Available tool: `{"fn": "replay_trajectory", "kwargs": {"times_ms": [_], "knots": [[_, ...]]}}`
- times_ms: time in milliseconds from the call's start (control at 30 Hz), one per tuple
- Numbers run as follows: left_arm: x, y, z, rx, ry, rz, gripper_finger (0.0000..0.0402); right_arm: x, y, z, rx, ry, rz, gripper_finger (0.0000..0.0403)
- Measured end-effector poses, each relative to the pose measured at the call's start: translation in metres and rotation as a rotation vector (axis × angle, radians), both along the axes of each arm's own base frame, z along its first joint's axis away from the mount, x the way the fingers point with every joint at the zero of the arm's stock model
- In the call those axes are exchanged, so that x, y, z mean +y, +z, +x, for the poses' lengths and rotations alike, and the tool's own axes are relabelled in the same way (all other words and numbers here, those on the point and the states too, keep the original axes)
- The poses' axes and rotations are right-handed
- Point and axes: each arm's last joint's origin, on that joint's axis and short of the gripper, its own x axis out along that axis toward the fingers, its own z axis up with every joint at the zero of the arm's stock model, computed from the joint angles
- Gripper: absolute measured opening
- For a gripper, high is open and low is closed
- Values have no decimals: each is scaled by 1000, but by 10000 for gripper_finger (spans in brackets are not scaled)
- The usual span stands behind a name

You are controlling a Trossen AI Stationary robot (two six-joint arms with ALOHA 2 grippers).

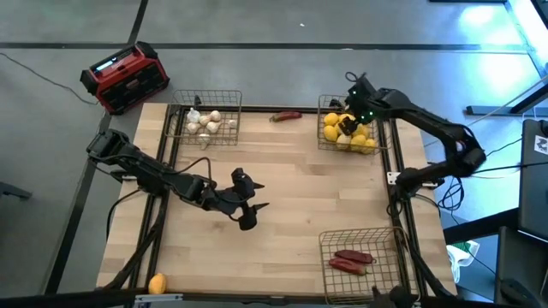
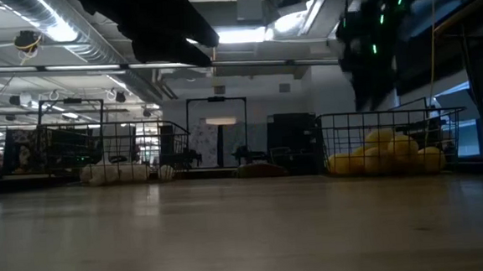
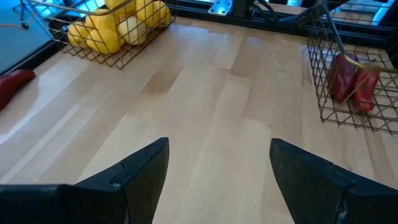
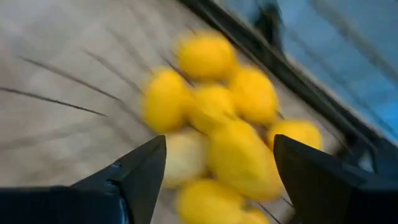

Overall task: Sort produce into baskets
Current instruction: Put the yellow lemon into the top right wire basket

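Sorting nearly complete. Garlic basket [image 1: 204,120], lemon basket [image 1: 347,128] and pepper basket [image 1: 360,261] are filled; one pepper [image 1: 286,116] at the far edge and one lemon [image 1: 157,284] at the near-left corner remain. Right gripper [image 1: 351,92] open, empty, above the lemons; left gripper [image 1: 250,208] open, empty, mid-table.

Yellow fruits [image 1: 349,131], white bulbs [image 1: 204,122] and red peppers [image 1: 352,260] fill separate wire baskets [image 1: 396,248].

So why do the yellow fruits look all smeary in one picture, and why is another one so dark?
Right wrist view: the yellow fruits are streaked with motion blur between the open right pincer. Low view: the table is dim against bright ceiling lights, and the arms are dark shapes. High and left wrist views look evenly lit and clear, with the left pincer open.
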Motion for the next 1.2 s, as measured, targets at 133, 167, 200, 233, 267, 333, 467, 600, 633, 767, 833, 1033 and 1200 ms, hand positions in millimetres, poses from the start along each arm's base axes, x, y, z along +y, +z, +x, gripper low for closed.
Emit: {"fn": "replay_trajectory", "kwargs": {"times_ms": [133, 167, 200, 233, 267, 333, 467, 600, 633, 767, 833, 1033, 1200], "knots": [[6, 0, 2, 3, 13, 10, 276, 31, 43, 11, -195, 100, -80, 293], [7, 1, 2, 0, 11, 18, 276, 41, 52, 14, -246, 137, -106, 293], [7, 2, 3, -6, -2, 23, 276, 52, 58, 17, -292, 173, -123, 293], [7, 3, 4, -14, -28, 28, 276, 62, 64, 20, -335, 214, -142, 293], [6, 5, 5, -13, -55, 39, 276, 73, 69, 23, -378, 257, -163, 293], [1, 11, 6, 22, -138, 66, 276, 92, 75, 30, -449, 341, -193, 294], [-15, 32, -3, 140, -274, 94, 276, 122, 69, 45, -483, 450, -236, 294], [-29, 49, -14, 259, -290, 17, 276, 143, 54, 59, -486, 529, -265, 294], [-33, 51, -18, 289, -294, -4, 276, 148, 50, 62, -477, 547, -266, 294], [-51, 53, -33, 402, -322, -118, 276, 160, 35, 68, -463, 582, -271, 294], [-60, 54, -40, 446, -329, -162, 276, 164, 28, 68, -456, 591, -269, 294], [-81, 42, -67, 684, -304, -357, 276, 170, 19, 71, -507, 589, -270, 294], [-108, 35, -85, 822, -330, -541, 276, 170, 20, 72, -528, 584, -278, 294]]}}
